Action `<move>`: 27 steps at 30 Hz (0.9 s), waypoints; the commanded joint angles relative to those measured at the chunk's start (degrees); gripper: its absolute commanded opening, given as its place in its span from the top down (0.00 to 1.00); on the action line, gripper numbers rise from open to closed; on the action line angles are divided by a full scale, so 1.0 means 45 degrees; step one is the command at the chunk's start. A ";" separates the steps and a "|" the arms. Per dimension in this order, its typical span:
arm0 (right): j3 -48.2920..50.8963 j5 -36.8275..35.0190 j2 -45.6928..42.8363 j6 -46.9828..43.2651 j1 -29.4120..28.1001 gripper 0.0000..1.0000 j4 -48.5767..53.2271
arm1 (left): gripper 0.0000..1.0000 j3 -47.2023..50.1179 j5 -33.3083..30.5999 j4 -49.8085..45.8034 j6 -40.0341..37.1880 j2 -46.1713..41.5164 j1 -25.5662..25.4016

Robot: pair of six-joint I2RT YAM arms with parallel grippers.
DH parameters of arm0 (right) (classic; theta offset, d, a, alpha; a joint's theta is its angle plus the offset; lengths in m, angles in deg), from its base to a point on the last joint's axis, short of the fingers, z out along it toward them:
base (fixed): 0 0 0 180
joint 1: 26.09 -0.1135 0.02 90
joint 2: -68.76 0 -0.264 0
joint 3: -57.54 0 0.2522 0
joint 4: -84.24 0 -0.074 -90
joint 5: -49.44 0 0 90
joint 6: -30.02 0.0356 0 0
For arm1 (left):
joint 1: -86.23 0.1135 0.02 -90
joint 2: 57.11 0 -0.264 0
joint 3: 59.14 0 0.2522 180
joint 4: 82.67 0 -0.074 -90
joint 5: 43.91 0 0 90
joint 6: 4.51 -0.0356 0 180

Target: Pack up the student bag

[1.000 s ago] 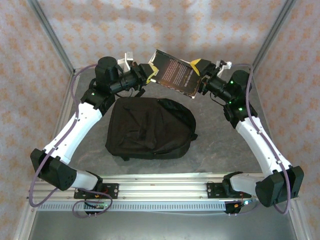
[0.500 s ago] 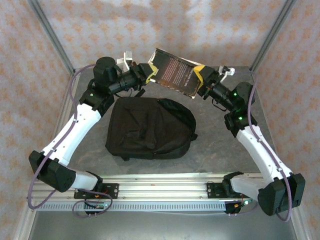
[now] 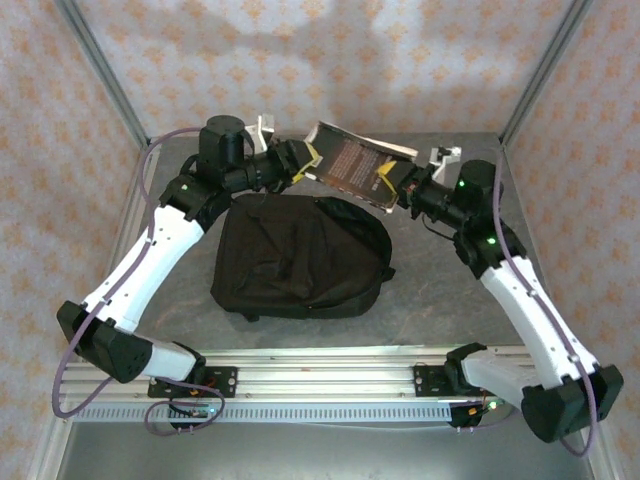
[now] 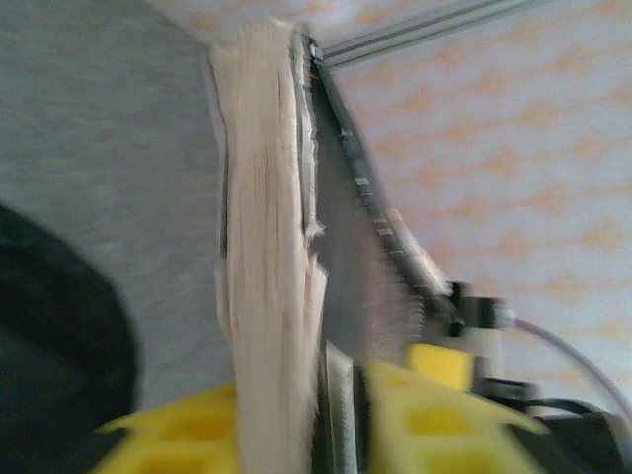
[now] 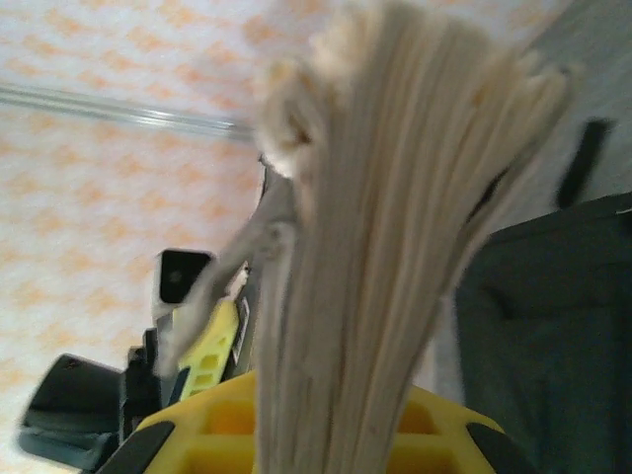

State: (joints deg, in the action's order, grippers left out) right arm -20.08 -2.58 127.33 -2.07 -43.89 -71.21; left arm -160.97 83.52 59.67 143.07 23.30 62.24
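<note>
Student bag (image 3: 300, 255) lay flat mid-frame; higher up, right gripper (image 3: 387, 182) clenched the book (image 3: 350, 162), grasp of left gripper (image 3: 307, 159) unclear

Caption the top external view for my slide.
Right gripper clamps a book in the air beyond the black student bag; left gripper at the book's other end.

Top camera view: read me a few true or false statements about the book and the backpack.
The book is held off the table. True.
The student bag stands upright. False: it lies flat on the table.
The book is inside the bag. False: it is in the air beyond the bag's far edge.
The right fingers grip the book. True.
The left fingers rest on the bag. False: they are at the book's left end.
</note>
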 commanded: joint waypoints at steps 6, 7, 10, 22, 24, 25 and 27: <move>-0.1352 -0.7450 -0.1815 -0.4018 0.0222 1.00 0.8715 | 0.40 -0.3299 -0.4669 -0.7968 -0.4661 0.1879 -0.2074; -0.1266 -0.7878 -0.1996 -0.4120 0.0212 1.00 0.9081 | 0.39 -0.3630 -0.5236 -0.8611 -0.4879 0.2260 -0.2428; -0.1135 -0.8959 -0.2213 -0.4491 0.0223 1.00 1.0022 | 0.37 -0.4486 -0.6516 -0.9715 -0.5232 0.3409 -0.3632; -0.0120 -0.8431 -0.2103 -0.5232 0.0242 1.00 0.9687 | 0.32 -0.4619 -1.0929 -1.2314 -0.5508 0.5805 -0.4633; 0.0005 -0.8176 -0.2098 -0.5232 0.0245 1.00 0.9451 | 0.32 -0.3984 -1.0911 -1.1982 -0.5506 0.5766 -0.4520; 0.0038 -0.8068 -0.2082 -0.5227 0.0230 1.00 0.9387 | 0.32 -0.3750 -1.0758 -1.1747 -0.5496 0.5737 -0.4466; 0.0125 -0.7880 -0.2041 -0.5232 0.0240 1.00 0.9237 | 0.32 -0.3247 -1.0042 -1.1064 -0.5543 0.5727 -0.4305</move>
State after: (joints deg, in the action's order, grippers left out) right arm -19.93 -38.86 118.52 -24.59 -42.86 -25.23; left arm -177.98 39.44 8.20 119.03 50.81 42.09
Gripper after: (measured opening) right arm 0.126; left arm 0.683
